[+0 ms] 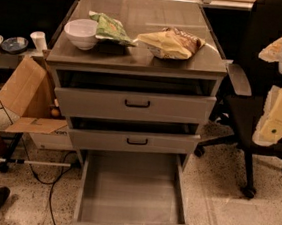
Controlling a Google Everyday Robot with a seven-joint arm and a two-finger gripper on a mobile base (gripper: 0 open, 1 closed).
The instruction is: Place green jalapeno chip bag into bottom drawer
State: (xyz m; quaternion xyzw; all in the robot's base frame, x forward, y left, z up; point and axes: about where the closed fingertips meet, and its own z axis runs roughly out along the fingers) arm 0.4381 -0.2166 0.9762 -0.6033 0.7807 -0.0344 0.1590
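Green jalapeno chip bag (109,29): lying flat on cabinet top surface (136,60), just beside white bowl (82,32), near yellow and brown chip bag (171,43). Long axis slanting from back-left to front-right.

Pincer (274,48): at right edge of view, off the surface, well above it. Open or closed: open. Holding nothing visible.

Bearing: bag well apart from pincer, toward view left, with yellow and brown chip bag between. Likely calls for reaching across or over that bag.

Bottom drawer (130,194): pulled open, directly below and forward of the bag.
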